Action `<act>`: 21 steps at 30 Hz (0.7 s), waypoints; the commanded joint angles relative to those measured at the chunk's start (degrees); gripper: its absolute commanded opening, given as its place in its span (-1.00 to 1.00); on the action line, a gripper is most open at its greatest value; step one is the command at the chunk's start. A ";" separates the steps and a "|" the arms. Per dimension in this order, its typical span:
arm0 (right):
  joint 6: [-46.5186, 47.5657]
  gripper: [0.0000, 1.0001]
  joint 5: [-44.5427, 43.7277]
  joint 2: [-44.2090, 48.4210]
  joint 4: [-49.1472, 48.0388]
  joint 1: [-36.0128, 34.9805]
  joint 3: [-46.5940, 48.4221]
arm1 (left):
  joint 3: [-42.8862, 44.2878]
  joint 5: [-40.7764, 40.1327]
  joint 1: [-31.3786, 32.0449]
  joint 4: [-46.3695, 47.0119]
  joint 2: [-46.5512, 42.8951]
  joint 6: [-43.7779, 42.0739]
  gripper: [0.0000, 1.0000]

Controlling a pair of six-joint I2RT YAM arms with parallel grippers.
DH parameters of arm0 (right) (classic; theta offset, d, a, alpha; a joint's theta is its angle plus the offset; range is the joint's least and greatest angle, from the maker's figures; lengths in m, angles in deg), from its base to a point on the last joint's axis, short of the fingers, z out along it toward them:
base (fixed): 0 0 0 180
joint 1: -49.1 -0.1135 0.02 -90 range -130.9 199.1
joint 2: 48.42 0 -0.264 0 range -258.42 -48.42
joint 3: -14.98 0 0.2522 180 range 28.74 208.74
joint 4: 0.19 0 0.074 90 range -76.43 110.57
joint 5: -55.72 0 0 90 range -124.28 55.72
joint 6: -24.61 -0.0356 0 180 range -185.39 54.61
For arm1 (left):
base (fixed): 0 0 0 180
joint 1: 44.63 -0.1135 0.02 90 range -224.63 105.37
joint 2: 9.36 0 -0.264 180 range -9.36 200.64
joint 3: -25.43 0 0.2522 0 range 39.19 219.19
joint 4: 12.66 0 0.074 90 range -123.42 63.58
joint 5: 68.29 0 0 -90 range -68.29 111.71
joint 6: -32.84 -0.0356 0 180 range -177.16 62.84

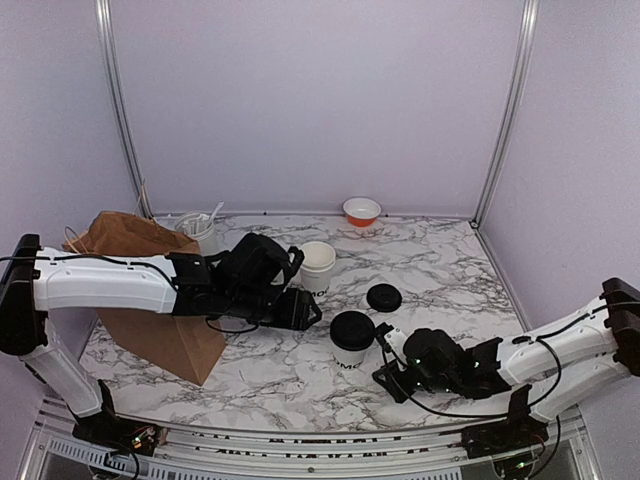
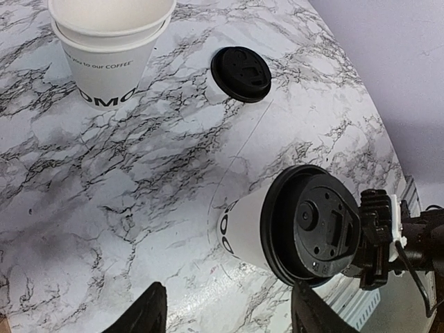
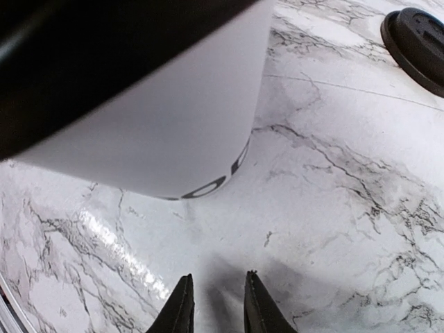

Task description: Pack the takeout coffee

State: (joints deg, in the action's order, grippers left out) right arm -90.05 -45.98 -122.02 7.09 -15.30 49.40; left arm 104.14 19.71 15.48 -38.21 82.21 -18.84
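- Holding the left end effector (image 2: 229, 316) wide and empty, just short of the lidded cup (image 2: 277, 225), seemingly lining up a grasp.
- Hanging the right end effector (image 3: 214, 305) low beside the same cup, fingers (image 3: 182, 305) nearly together, gripping nothing; purpose unclear, possibly making room for the other arm.
- Standing the lidded cup upright near the front of the tabletop (image 1: 450, 270), between both arms, within reach of either.
- Leaving the open cup (image 1: 317, 265) and the loose lid (image 1: 384, 297) apart behind it, capping there looking not yet done.
- Placing the bag (image 1: 150, 300) at far left, under the left arm, handy for loading; neither cup sitting inside yet.
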 commanded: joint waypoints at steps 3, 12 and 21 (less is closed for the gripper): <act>-2.46 -0.58 -3.80 -6.52 -12.98 -0.60 -0.57 | -1.04 -0.77 -0.80 -0.70 -2.27 -0.10 0.22; -2.90 -0.65 -4.07 -13.36 -14.66 -2.95 3.66 | -1.34 -0.72 -1.23 -0.76 -2.57 -0.16 0.22; -4.50 -0.68 -5.04 -16.72 -11.49 -7.20 9.30 | -2.46 -1.64 -1.50 -1.78 -4.67 -0.14 0.22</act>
State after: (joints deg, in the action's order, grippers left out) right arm -93.27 -49.98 -137.67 -6.15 -20.18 55.11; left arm 102.61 19.34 14.44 -38.45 80.57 -18.84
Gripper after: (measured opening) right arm 0.160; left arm 0.612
